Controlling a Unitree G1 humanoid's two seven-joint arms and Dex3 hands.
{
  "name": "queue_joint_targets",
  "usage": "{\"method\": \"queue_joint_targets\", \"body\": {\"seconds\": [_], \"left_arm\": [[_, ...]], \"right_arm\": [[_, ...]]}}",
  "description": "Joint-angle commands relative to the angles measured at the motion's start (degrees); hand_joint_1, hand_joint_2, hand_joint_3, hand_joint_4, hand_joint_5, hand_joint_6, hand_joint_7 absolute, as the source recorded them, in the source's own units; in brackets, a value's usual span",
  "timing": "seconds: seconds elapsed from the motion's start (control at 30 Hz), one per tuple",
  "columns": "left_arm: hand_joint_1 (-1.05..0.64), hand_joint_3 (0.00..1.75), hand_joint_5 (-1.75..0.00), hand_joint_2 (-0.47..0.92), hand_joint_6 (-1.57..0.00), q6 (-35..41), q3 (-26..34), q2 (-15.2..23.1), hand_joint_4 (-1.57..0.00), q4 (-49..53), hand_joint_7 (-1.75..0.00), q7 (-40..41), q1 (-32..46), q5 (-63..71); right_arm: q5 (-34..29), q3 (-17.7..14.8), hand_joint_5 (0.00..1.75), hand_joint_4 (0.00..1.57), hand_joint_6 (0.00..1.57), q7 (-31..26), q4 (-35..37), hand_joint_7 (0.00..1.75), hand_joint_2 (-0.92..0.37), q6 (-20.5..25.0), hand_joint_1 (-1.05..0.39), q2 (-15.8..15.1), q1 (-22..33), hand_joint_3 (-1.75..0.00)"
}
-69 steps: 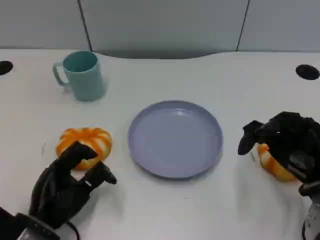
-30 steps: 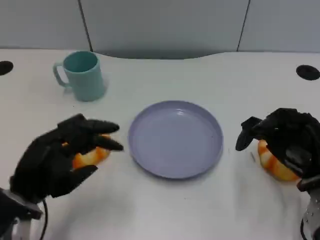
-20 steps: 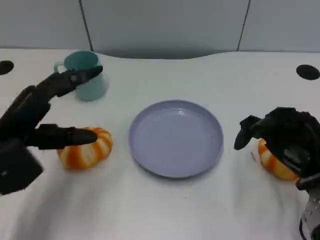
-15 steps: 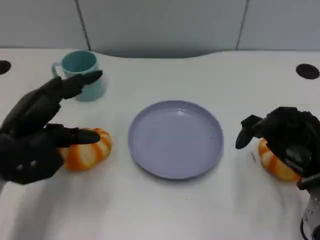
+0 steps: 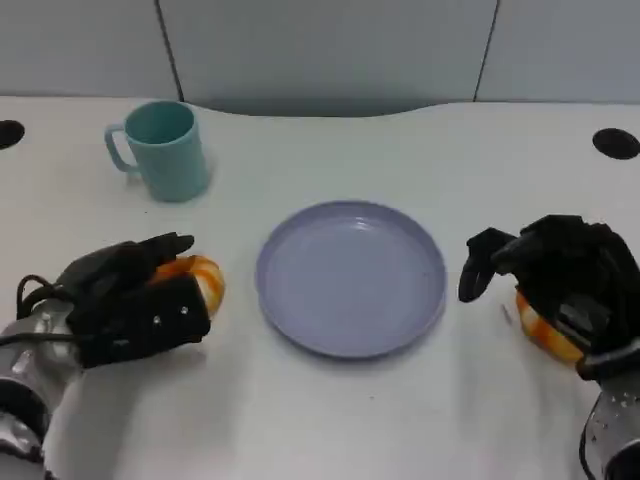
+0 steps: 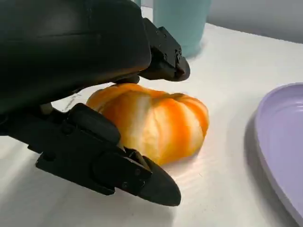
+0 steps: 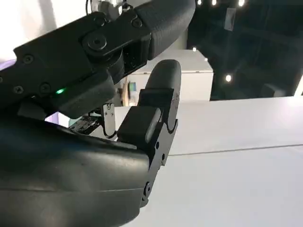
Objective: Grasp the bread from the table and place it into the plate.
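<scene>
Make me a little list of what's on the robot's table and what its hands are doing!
left bread: bread lies on the table, beside the plate
left hand: left hand lies over it, fingers on both sides
plate: purple plate, nothing on it
right hand: right hand above a second bread; grip unclear
mug: teal mug, upright, far left
</scene>
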Motion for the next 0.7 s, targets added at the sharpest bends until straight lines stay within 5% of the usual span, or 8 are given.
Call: {"method": "queue_joint_targets", "body": {"seconds": [0.03,0.1,0.17,0.7], "left_arm": [[-0.22,0.0,-0.32,0.71,-0.62,2.6,-1.4,-0.6,-0.74,1.9,-0.04,0.3,0.7,-0.4],[-0.06,0.01,-0.22,0.77,-0.96,2.4,-0.7,-0.7,-1.04,1.8,-0.09,1.1,0.4,-1.5],[-0.01,0.01,-0.19,0.8,-1.11,1.8,0.0,-0.8,-1.17,1.7,-0.11,1.6,0.3,-2.8],[-0.05,0.0,-0.21,0.78,-1.22,-11.5,3.3,2.2,-1.28,-1.6,-0.09,9.5,-7.9,-7.2]], "right_arm": [[0.8,-0.3,1.52,0.61,1.02,1.0,-0.7,0.3,-0.88,-1.2,-0.48,-0.5,-0.4,0.0],[0.8,-0.4,1.55,0.62,1.03,0.6,-0.4,0.31,-0.88,-1.5,-0.48,-0.4,-0.7,0.0],[0.7,-0.4,1.55,0.62,1.04,0.0,-0.3,0.32,-0.87,-1.4,-0.48,-0.3,-0.8,0.0],[1.6,-2.8,1.61,0.59,0.98,3.3,7.5,0.32,-0.91,-3.6,-0.44,-0.7,-7.1,0.0]]}}
